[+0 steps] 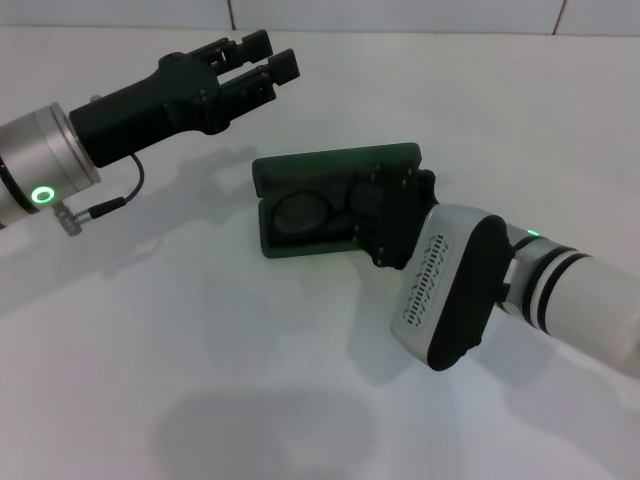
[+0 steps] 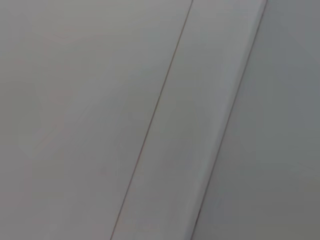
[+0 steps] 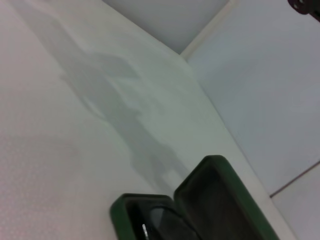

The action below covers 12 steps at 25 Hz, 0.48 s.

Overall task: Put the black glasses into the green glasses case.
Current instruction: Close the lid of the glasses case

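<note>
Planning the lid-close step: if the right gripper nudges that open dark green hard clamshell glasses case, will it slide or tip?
Probably slides: the dark green hard clamshell case sits flat on the smooth white table. Tipping seems unlikely, though the raised lid may shift weight toward the hinge. With the black glasses inside, the right gripper should push gently. The left gripper hovers apart.

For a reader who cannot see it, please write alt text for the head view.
The green glasses case lies open on the white table, with the black glasses inside, and the right gripper is over the case's right end. The left gripper hangs above the table behind the case, holding nothing.
</note>
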### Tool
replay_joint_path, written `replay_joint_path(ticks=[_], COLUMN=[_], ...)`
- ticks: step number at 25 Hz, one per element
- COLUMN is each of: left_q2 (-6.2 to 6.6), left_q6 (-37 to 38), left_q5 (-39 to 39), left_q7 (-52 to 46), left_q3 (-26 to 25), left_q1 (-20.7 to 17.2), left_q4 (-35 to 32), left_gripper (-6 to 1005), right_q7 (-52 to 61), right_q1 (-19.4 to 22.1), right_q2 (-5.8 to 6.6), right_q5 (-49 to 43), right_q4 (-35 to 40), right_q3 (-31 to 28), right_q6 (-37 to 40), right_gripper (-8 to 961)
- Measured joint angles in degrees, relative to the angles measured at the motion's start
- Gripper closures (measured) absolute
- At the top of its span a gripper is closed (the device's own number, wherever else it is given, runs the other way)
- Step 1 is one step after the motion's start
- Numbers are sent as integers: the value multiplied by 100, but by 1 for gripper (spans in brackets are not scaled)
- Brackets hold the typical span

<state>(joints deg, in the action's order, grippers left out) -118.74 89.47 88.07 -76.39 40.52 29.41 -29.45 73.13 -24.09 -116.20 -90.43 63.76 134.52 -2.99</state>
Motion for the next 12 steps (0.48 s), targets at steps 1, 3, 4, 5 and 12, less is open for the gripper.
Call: replay_joint_path(ticks=[1, 3, 4, 5, 12], left_q2=[0, 0, 0, 0, 37], left_q6=[0, 0, 0, 0, -42], left_q5=[3, 8, 8, 9, 98], left_q7=[-4, -9, -10, -10, -28], left_q3=[0, 0, 0, 0, -1], left_q1=[-3, -5, -7, -14, -98], left_q4=[0, 1, 0, 0, 0], left_gripper=[393, 393, 392, 392, 390], right_q7=[0, 0, 0, 0, 1], right_q1=[24, 56, 73, 84, 500], right_q2=[1, 2, 5, 8, 43], right_q5=[14, 77, 132, 158, 285], right_q4=[5, 8, 11, 17, 386], right_q3=[-20, -57, -69, -82, -1132], right_q6=[47, 117, 149, 172, 2073], right_gripper=[527, 527, 527, 526, 526])
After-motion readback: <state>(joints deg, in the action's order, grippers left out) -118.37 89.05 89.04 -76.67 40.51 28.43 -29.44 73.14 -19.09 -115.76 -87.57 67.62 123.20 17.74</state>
